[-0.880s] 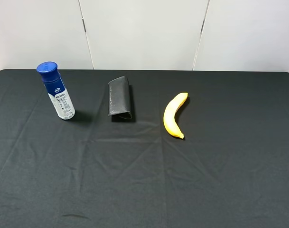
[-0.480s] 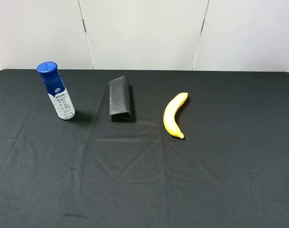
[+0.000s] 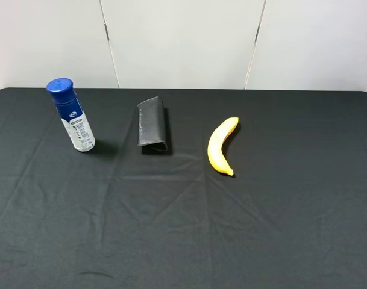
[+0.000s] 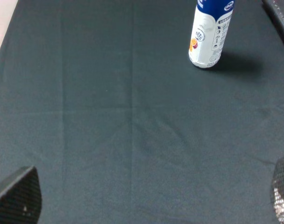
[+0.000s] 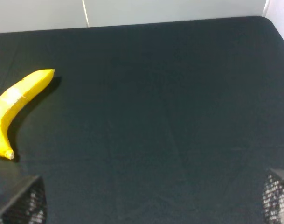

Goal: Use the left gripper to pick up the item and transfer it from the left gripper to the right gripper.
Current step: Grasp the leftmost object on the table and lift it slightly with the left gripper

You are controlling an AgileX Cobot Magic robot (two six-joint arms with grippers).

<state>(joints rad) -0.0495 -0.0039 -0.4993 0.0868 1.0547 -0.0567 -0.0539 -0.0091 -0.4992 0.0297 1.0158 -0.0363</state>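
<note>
The item, a white bottle (image 3: 74, 117) with a blue cap and blue label band, stands upright at the far left of the black table. Its lower part also shows in the left wrist view (image 4: 209, 35). My left gripper (image 4: 146, 198) is open and empty, well short of the bottle; only its two fingertips (image 4: 18, 196) show at the frame's corners. My right gripper (image 5: 151, 200) is open and empty over bare cloth, off to the side of the banana; its fingertips (image 5: 23, 205) show at the corners. Neither arm shows in the exterior high view.
A black folded case (image 3: 152, 125) lies mid-table, right of the bottle; its edge shows in the left wrist view (image 4: 279, 16). A yellow banana (image 3: 220, 146) lies right of the case and shows in the right wrist view (image 5: 16, 105). The white wall (image 3: 183, 42) stands behind.
</note>
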